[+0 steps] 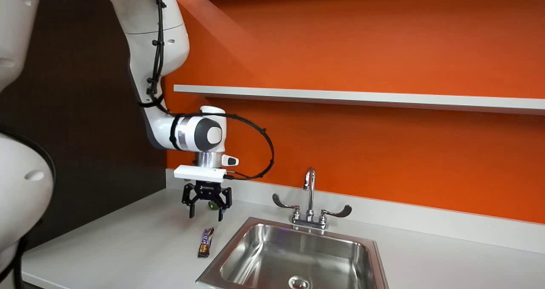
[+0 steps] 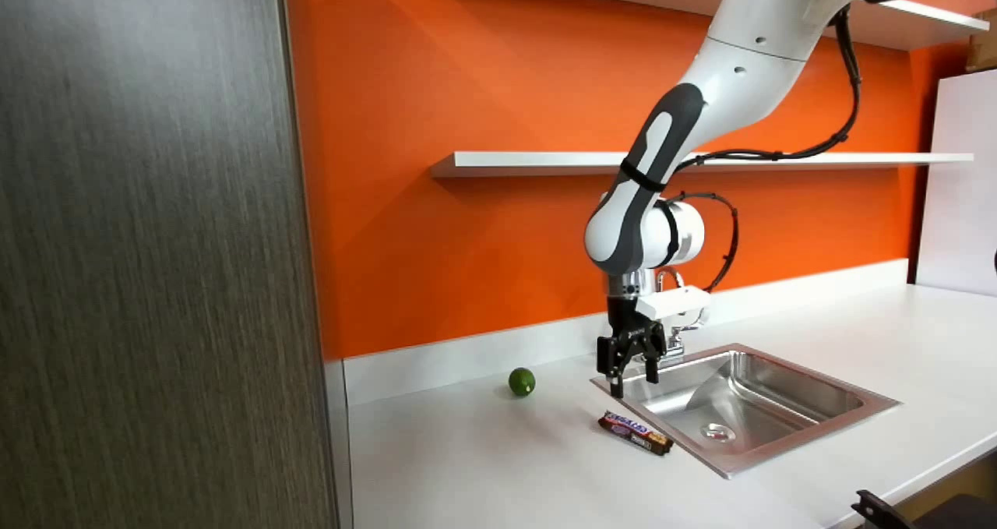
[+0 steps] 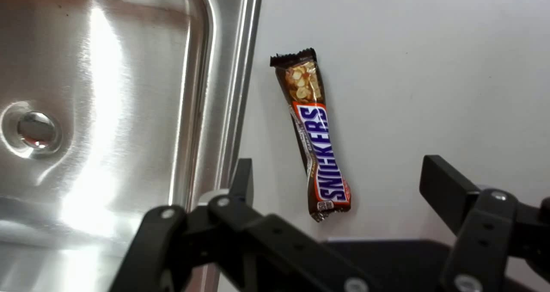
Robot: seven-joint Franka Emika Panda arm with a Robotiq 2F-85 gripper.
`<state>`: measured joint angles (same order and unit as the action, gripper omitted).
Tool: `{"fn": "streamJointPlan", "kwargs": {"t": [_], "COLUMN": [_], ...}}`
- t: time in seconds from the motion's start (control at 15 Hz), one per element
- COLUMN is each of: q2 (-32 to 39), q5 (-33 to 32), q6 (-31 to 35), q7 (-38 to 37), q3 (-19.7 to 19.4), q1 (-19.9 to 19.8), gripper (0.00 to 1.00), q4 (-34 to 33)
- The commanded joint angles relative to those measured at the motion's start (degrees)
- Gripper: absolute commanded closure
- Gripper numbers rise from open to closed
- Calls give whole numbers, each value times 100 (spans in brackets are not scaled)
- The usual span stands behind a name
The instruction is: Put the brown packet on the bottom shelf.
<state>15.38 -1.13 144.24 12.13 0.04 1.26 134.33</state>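
Presently, the brown packet (image 1: 205, 242) is noted flat on the worktop (image 1: 119, 250), just left of the sink (image 1: 232, 246) in both ext. views. The gripper (image 1: 206, 214) is positioned above, jaws apart, nothing held. Light wt. and fair stiffness are expected, surface prob. slippery; hold is best taken across mid-length, clear of ends.

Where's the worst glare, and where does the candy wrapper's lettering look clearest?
Wrist view: strong white glare streaks the rectangular stainless-steel sink; there, the elongated dark-brown wrapped packet shows SNICKERS sharply. In both exterior views, that word looks small and fuzzy.
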Motion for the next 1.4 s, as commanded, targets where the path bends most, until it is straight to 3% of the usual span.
{"fn": "streamJointPlan", "kwargs": {"t": [0.0,0.6,1.33], "q2": [448,1137,1266], "q5": [113,20,-29], "q6": [154,502,554], "q7": [244,213,734], "q3": [164,246,317], "q1": [-169,-256,-488], "gripper": [0,0,0], "q4": [-280,-613,-647]}}
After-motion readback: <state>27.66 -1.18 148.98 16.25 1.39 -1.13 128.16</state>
